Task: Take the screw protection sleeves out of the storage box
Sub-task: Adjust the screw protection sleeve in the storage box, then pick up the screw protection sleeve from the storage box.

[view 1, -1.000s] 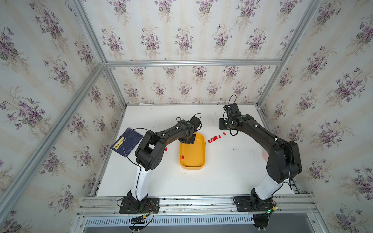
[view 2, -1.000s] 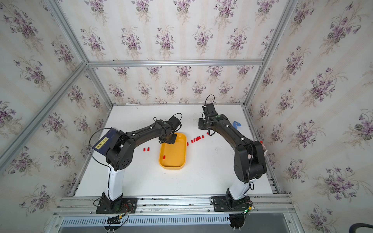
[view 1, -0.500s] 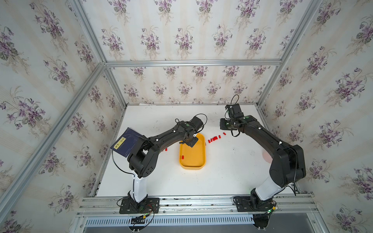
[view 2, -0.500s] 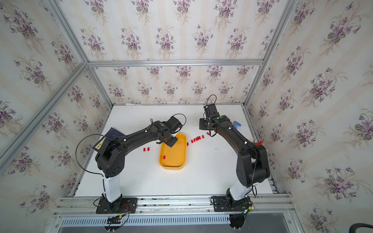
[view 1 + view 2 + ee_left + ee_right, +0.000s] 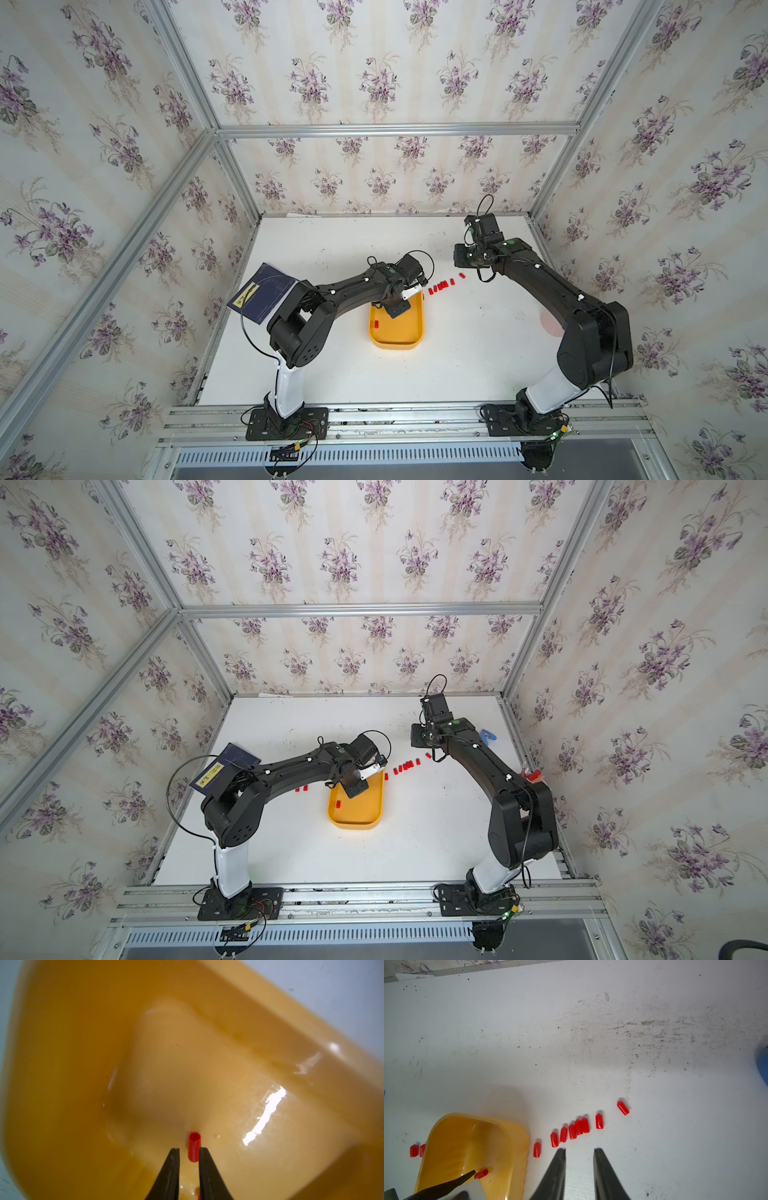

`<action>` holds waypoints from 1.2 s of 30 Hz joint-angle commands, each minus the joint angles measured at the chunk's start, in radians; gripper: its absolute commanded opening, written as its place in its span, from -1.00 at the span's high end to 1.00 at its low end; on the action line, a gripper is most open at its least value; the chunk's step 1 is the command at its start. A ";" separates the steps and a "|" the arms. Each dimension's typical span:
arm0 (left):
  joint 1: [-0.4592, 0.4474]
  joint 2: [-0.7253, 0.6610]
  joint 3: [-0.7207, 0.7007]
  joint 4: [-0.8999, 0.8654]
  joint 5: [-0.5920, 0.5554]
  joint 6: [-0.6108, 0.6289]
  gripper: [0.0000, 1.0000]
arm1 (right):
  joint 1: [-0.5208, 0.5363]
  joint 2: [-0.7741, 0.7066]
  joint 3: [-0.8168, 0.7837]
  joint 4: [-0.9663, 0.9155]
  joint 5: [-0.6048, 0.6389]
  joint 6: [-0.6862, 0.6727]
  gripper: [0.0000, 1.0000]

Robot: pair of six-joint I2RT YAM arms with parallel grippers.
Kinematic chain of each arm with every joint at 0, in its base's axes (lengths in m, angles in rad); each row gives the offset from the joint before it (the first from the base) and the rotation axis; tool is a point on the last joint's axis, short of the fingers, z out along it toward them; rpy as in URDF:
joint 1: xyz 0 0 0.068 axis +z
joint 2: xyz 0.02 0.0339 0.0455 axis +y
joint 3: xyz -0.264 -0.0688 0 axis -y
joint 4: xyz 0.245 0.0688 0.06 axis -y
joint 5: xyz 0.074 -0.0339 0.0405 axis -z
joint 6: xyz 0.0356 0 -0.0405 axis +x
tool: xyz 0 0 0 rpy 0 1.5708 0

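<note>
Eight screw protection sleeves [image 5: 572,1131] lie in a ragged line on the scuffed white table [image 5: 591,1043], just beside the storage box [image 5: 452,1136], and two more [image 5: 414,1150] sit at its opposite side. Small glossy red plastic tubes, these: one end open and hollow, the other tapering shut. The box is glossy yellow-orange plastic, shallow and round-cornered, its smooth floor throwing back bright glare. Down inside it, the left gripper [image 5: 189,1149] has its slim black tapered fingers [image 5: 170,1167] slightly parted. One sleeve [image 5: 194,1147] lies on the floor between the tips, hollow mouth facing away. It sits against one finger with a sliver of yellow showing at the other, so it is not clamped. In both top views a sleeve [image 5: 376,324] shows on the box floor near a long wall. Over the table the right gripper [image 5: 579,1149] hangs near the line, jaws apart, holding nothing.
</note>
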 commanded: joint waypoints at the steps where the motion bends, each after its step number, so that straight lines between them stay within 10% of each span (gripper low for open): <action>1: 0.000 0.008 -0.005 0.030 0.003 0.040 0.53 | 0.001 -0.003 0.003 -0.008 0.007 -0.010 0.43; 18: 0.134 -0.343 -0.062 0.038 0.088 -0.316 0.07 | 0.002 -0.074 0.010 0.074 -0.223 -0.124 0.35; 23: 0.263 -0.524 -0.155 0.023 0.202 -0.464 0.06 | 0.032 0.000 0.042 -0.004 -0.398 -0.299 0.25; 36: 0.390 -0.792 -0.245 -0.064 0.248 -0.492 0.03 | 0.325 0.197 0.181 -0.090 -0.335 -0.818 0.31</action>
